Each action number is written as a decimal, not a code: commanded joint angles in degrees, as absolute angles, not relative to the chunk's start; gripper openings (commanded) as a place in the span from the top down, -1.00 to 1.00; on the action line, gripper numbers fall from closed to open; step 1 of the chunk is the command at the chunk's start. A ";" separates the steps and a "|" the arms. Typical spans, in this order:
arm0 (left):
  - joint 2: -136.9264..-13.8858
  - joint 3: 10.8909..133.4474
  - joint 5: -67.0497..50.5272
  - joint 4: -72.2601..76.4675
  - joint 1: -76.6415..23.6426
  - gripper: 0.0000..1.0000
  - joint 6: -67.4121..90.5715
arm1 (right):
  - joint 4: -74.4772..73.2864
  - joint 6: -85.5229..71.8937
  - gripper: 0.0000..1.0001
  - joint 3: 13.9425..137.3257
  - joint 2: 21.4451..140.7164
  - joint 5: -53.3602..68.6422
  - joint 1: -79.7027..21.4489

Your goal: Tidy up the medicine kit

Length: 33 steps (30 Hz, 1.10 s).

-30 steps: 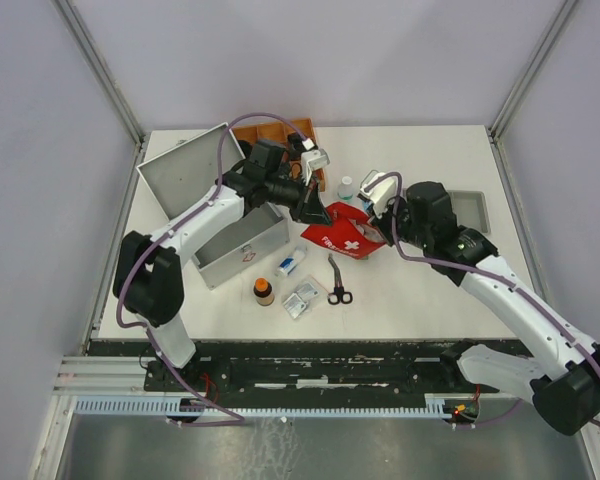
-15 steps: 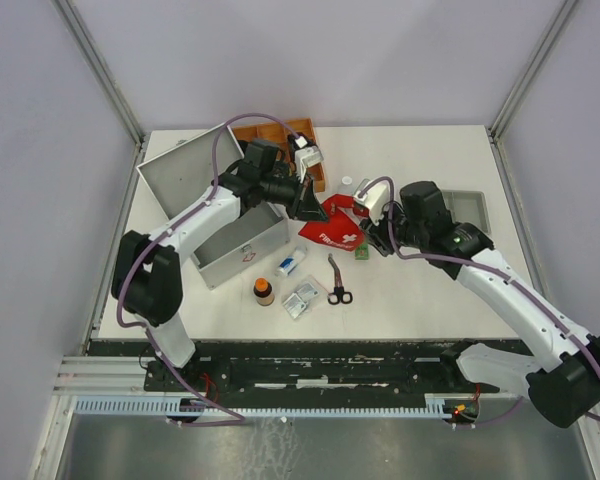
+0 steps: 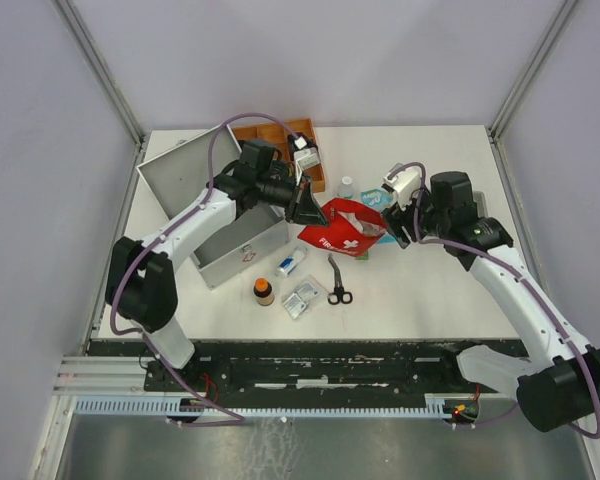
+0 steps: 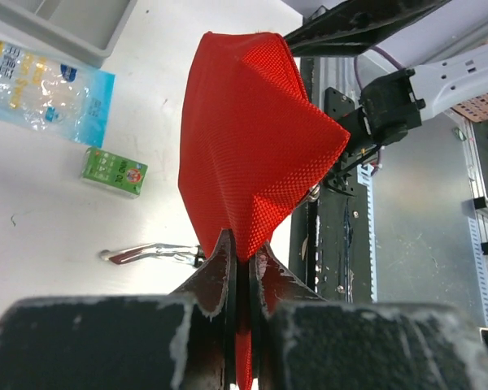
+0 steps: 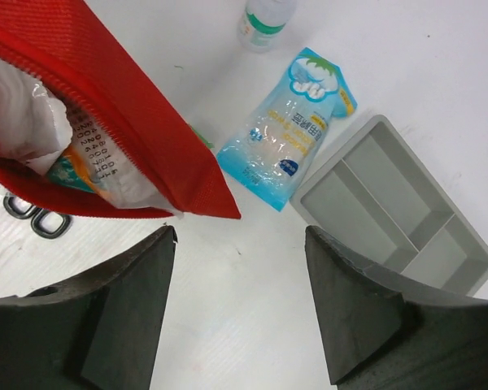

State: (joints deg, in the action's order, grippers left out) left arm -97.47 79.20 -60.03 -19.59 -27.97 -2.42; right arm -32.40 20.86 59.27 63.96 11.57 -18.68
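Observation:
The medicine kit (image 3: 242, 246), a silver-grey box, stands at the left of the table with its lid (image 3: 185, 172) tipped open. A red pouch (image 3: 345, 228) with a white cross lies right of it, its zip open and packets showing inside (image 5: 32, 122). My left gripper (image 4: 242, 244) is shut on the pouch's left corner (image 4: 252, 146) and holds it up. My right gripper (image 5: 240, 236) is open over bare table just right of the pouch, with nothing between its fingers.
A blue packet (image 5: 297, 130), a white bottle (image 5: 264, 20) and a small grey tray (image 5: 398, 203) lie behind my right gripper. A green box (image 4: 114, 171), scissors (image 3: 338, 282), a brown bottle (image 3: 264, 291), blister packs (image 3: 300, 298) and a small box (image 3: 291, 262) lie in front. A wooden tray (image 3: 280, 140) sits at the back.
My right gripper has opened, let go of the red pouch and drawn back to the right. The left gripper keeps its hold on the pouch.

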 commanded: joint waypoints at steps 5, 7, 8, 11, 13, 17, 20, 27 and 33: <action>-93.63 79.01 -67.54 -18.37 -27.72 0.95 -5.67 | -32.41 21.82 -0.55 60.81 65.62 21.16 -17.67; -93.81 79.01 -68.58 -18.37 -27.74 0.95 -5.63 | -31.67 21.05 -0.56 61.10 66.69 21.59 -17.64; -93.84 79.02 -68.90 -18.37 -27.83 0.95 -5.63 | -30.85 20.24 -0.56 61.15 67.19 21.44 -17.66; -94.08 78.94 -69.54 -18.36 -27.80 0.95 -5.54 | -27.64 17.19 -0.56 61.05 68.52 20.44 -17.67; -94.33 78.69 -69.69 -18.31 -27.86 0.95 -5.62 | -25.35 15.43 -0.56 60.78 68.84 19.73 -17.62; -94.79 78.70 -68.44 -18.93 -27.93 0.95 -6.12 | -23.69 16.62 -0.56 61.06 68.62 17.55 -17.66; -94.90 78.92 -67.14 -19.77 -27.93 0.95 -7.02 | -24.88 18.99 -0.55 61.92 67.21 17.08 -17.67; -92.88 76.84 -58.80 -11.66 -28.02 0.95 1.55 | -30.94 16.27 -0.54 64.78 62.87 22.13 -17.67; -92.19 76.55 -51.75 -4.53 -28.04 0.95 10.32 | -34.14 9.28 -0.29 71.45 64.39 31.88 -17.94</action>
State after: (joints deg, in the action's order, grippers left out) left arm -95.39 76.12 -56.97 -13.32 -27.99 2.46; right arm -33.61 14.92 65.84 64.16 23.46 -17.82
